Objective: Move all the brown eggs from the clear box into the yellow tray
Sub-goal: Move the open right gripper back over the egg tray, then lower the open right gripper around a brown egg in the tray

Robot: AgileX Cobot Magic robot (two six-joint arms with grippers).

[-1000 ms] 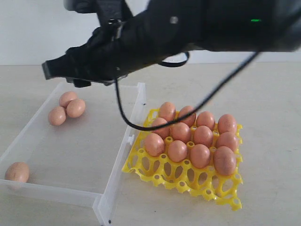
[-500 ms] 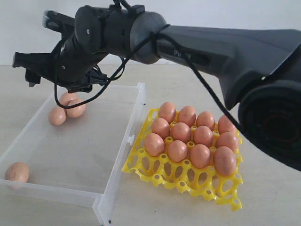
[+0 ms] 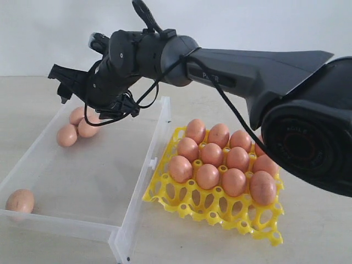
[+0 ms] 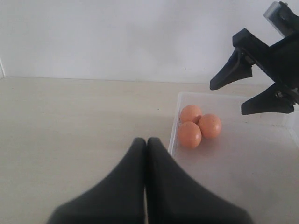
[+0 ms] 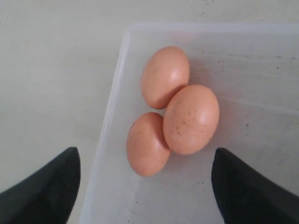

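right claw (image 4: 228, 99) spread wide above three eggs (image 5: 187, 119) in the box (image 3: 82, 176) corner; left claw (image 4: 145, 141) pressed together over the desk (image 4: 70, 130).

A pale beige, matte table (image 3: 319, 231) spreads across the whole scene. Two things rest directly on it. A clear box (image 3: 136, 192), shallow and rectangular, sits on the left in the exterior view. A yellow tray (image 3: 220, 209) of open lattice cups sits just beside the box's right long wall, turned slightly askew to it.
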